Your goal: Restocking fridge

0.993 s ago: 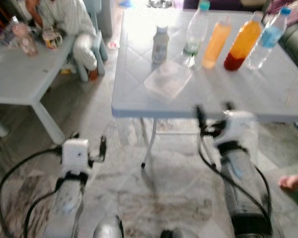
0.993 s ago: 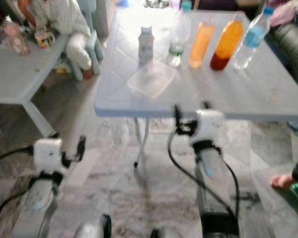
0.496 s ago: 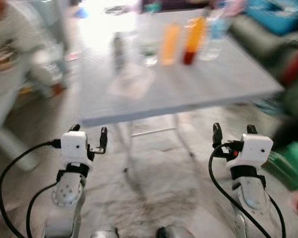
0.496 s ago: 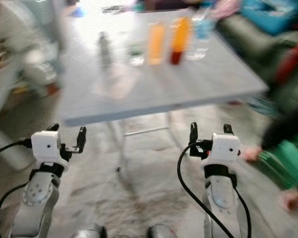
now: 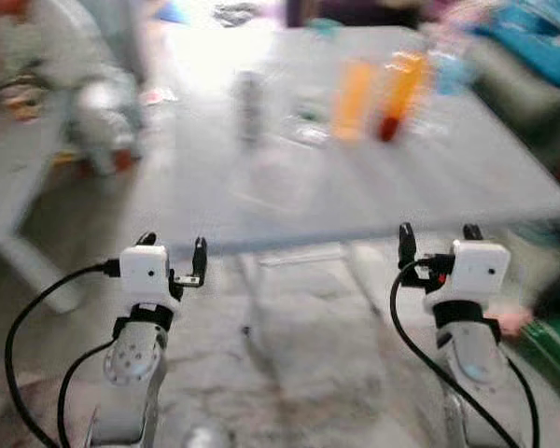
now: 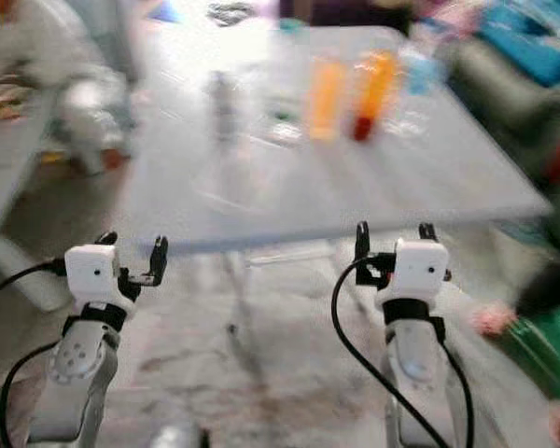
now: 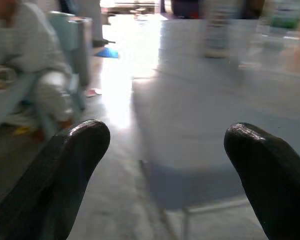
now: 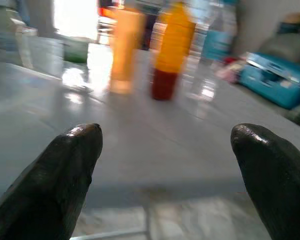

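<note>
We see a pale table (image 5: 467,177) ahead, blurred in the head views. Both arms are raised before its near edge, over the mottled floor (image 5: 299,373).

Containers on the table:
- A tall orange bottle (image 8: 124,47) stands toward the far side, filled with a light orange liquid.
- Just beside it stands a second bottle (image 8: 171,50), orange in its upper part and dark red at the base.
- A clear bottle (image 8: 212,45) with a blue label stands next to that one; we cannot tell its contents.
- A small pale bottle (image 5: 250,105) stands apart from these, toward the robot's left.
- A clear tub (image 5: 275,182) lies nearer the table's front edge; blur hides what it holds.
- Another clear bottle (image 5: 303,117) appears between the small bottle and the orange one, too smeared to describe.

Grippers:
- The left gripper (image 5: 173,257) hangs short of the table edge, fingers (image 7: 70,170) spread apart, nothing between them.
- The right gripper (image 5: 436,245) is held higher, near the table edge, fingers (image 8: 65,170) likewise spread and empty.

Surroundings: a person in light clothing (image 7: 35,75) sits at the left beside a second low table (image 5: 19,187). A blue bin (image 8: 275,80) lies past the table on the right. A bare foot (image 6: 490,320) shows near the right arm.
</note>
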`<state>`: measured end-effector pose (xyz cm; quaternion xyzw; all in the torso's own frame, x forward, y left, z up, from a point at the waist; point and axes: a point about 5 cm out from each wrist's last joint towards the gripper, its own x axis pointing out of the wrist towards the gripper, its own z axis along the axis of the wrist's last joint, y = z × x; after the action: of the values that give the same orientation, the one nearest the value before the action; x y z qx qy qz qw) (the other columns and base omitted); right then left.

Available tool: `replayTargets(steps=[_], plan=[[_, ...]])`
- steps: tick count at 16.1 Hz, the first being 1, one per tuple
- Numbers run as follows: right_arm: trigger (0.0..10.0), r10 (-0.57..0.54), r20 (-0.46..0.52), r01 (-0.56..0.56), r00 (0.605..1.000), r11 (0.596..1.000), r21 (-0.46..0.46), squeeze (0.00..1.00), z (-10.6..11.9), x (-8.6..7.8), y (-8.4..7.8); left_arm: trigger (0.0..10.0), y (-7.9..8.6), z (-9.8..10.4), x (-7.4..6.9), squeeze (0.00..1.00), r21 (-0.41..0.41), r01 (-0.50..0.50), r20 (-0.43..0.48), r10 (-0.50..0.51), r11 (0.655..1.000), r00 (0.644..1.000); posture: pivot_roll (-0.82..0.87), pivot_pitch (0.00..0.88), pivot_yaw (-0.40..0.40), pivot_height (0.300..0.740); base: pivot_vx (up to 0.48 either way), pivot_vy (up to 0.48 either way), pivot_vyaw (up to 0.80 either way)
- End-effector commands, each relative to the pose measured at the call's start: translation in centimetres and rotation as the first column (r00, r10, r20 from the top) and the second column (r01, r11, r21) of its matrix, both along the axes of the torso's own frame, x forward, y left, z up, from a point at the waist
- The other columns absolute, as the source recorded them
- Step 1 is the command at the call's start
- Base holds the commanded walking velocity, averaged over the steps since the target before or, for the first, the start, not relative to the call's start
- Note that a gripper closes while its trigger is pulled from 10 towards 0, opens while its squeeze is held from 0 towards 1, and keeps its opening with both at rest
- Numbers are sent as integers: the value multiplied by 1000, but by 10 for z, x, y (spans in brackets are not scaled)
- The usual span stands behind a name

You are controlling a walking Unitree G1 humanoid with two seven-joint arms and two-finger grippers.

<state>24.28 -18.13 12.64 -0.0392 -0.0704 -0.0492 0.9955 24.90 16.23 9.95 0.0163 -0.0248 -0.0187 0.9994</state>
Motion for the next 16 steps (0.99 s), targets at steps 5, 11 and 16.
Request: replayTargets(steps=[5,11,16], plan=[[10000,39,42,-38,998,999,-25,0,11,5,8,10000,3,1,2,0,9,-21,9,21,1000,1000,107,60,-35,740,175,317,0],[10000,111,11,-111,994,994,-7,0,7,9,18,10000,2,0,3,0,10,-21,7,21,1000,1000,111,62,-39,740,0,0,0],[10000,376,-127,-374,918,927,39,0,-16,22,51,10000,-2,0,6,0,10,-10,6,10,1000,1000,117,68,-43,740,0,0,0]])
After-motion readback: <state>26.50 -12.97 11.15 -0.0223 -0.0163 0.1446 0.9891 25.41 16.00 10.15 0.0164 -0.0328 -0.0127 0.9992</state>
